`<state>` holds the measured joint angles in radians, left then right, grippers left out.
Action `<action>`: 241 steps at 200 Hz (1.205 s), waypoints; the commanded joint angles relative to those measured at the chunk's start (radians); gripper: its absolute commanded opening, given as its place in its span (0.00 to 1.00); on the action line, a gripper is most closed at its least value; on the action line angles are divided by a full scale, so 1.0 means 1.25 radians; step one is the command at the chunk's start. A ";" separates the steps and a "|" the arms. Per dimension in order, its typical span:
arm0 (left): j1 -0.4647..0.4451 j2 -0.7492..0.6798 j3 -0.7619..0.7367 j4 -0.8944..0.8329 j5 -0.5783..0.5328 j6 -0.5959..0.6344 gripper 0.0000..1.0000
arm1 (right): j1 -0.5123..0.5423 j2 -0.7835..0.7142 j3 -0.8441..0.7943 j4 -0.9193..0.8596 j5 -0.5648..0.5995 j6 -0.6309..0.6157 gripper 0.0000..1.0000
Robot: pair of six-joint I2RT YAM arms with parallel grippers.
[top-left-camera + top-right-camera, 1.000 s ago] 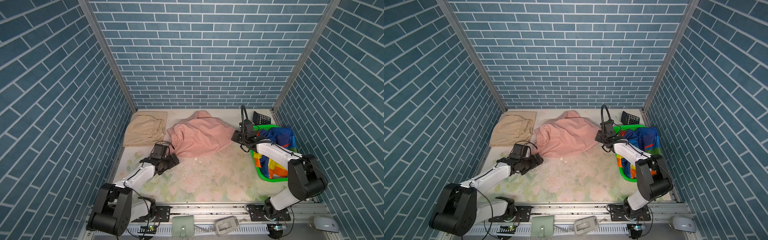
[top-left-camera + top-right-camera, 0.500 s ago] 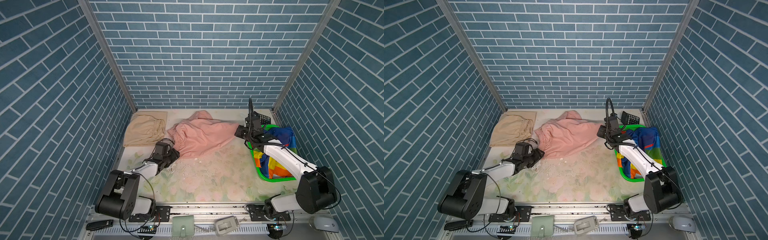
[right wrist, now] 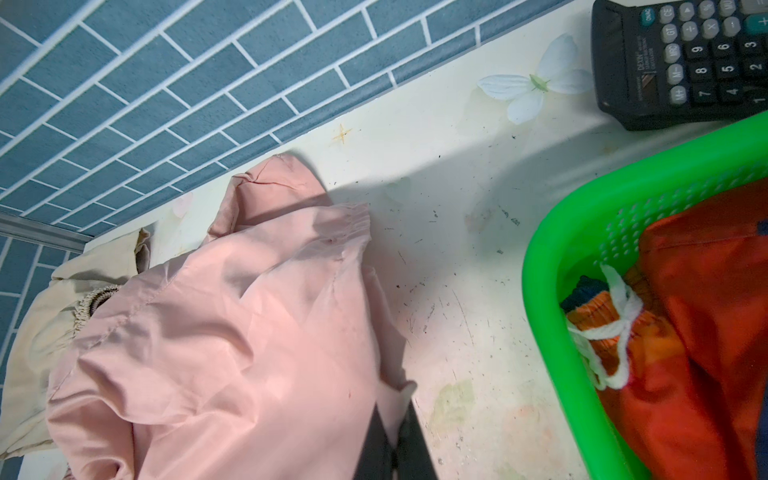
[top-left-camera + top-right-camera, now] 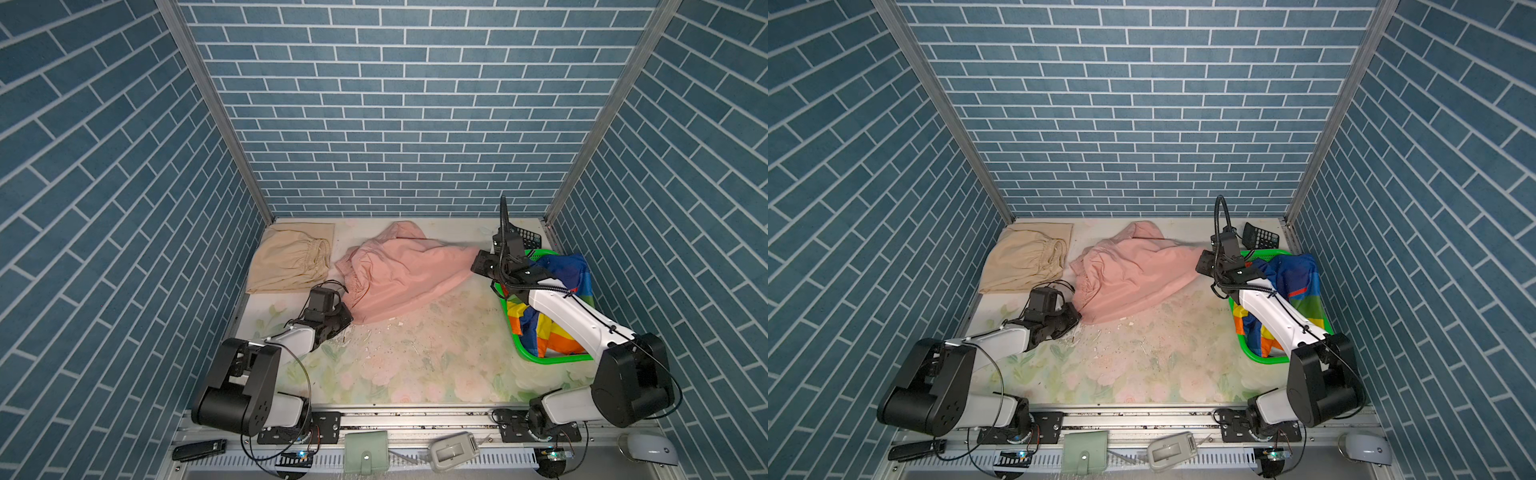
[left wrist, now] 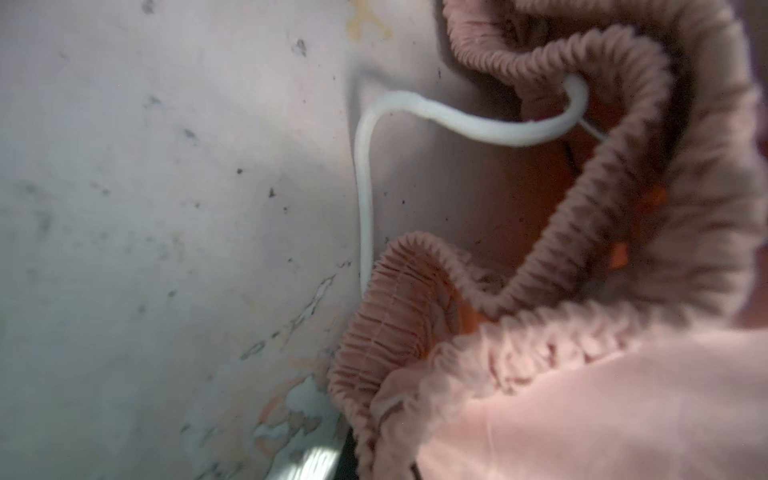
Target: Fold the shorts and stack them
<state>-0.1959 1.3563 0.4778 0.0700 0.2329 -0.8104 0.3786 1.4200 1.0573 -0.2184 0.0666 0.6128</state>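
1. Pink shorts (image 4: 407, 274) lie puffed up in the middle of the table (image 4: 415, 374), closer to the back wall. A gripper is at each end of them.
2. Left gripper (image 4: 347, 322) has its jaws closed. In the left wrist view the crinkly waistband (image 5: 582, 208) runs right down to the jaws, so they seem to pinch the waist corner. The white cord (image 5: 365, 187) lies loose on the table beside the waistband.
3. Right gripper (image 3: 399, 399) has its jaws closed tight on the edge of a pink leg. This is the end near the green basket (image 4: 540, 358).
4. I think the two grippers hold opposite ends so they can pull the cloth flat. It is wrinkled and bumpy now, and soft cloth will not fold neatly until it is smooth.
5. The left arm lies low and reaches forward from its base, with its wrist close to the table. The right arm stretches far forward over the basket, and its wrist turns in toward the middle.
6. Tan shorts (image 4: 291, 259) lie flat in the back left corner, just beside the pink ones. That looks like the spot for the stack.
7. Rainbow shorts (image 4: 567, 268) sit bunched up in the basket, partly under the right arm. They are not yet folded.
8. A black calculator (image 3: 685, 54) sits behind the basket, out of the way.
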 commanded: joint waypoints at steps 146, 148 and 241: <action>0.170 0.030 0.275 -0.202 0.164 0.068 0.00 | -0.087 -0.068 0.065 -0.050 -0.153 -0.062 0.00; 0.170 0.038 0.266 -0.184 0.173 0.059 0.00 | -0.087 -0.068 0.061 -0.048 -0.155 -0.061 0.00; 0.168 0.090 0.068 0.039 0.307 -0.092 0.66 | -0.083 -0.044 -0.029 -0.031 -0.182 -0.069 0.00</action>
<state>0.0090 1.5208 0.5945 0.0650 0.5804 -0.8913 0.2802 1.3567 1.0252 -0.2844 -0.1478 0.5419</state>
